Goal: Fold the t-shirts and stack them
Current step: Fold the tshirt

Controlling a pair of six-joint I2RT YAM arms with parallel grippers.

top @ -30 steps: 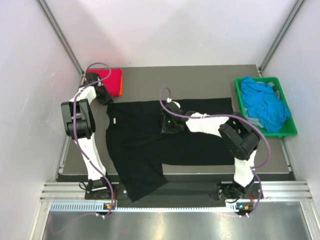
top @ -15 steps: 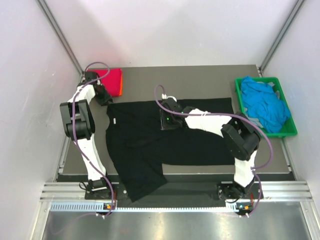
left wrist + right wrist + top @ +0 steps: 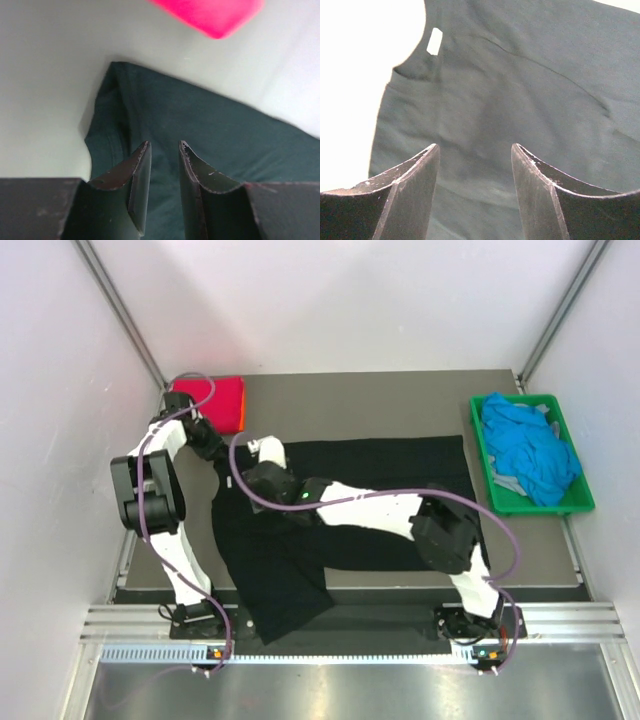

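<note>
No legible text (neck label (image 3: 434, 41) on the black t-shirt (image 3: 520, 90) looks blank).

Black t-shirt (image 3: 400, 462) lay spread on table (image 3: 380, 405), right arm (image 3: 370, 508) stretched across it, magenta shirt (image 3: 218, 400) sat far-left, blue shirts (image 3: 530, 445) filled green crate (image 3: 540, 508).

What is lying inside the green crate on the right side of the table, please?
Crumpled bright blue t-shirts fill most of the green crate, heaped up to about its rim. Anything beneath the top layer of cloth is covered, so how many shirts there are cannot be told.
</note>
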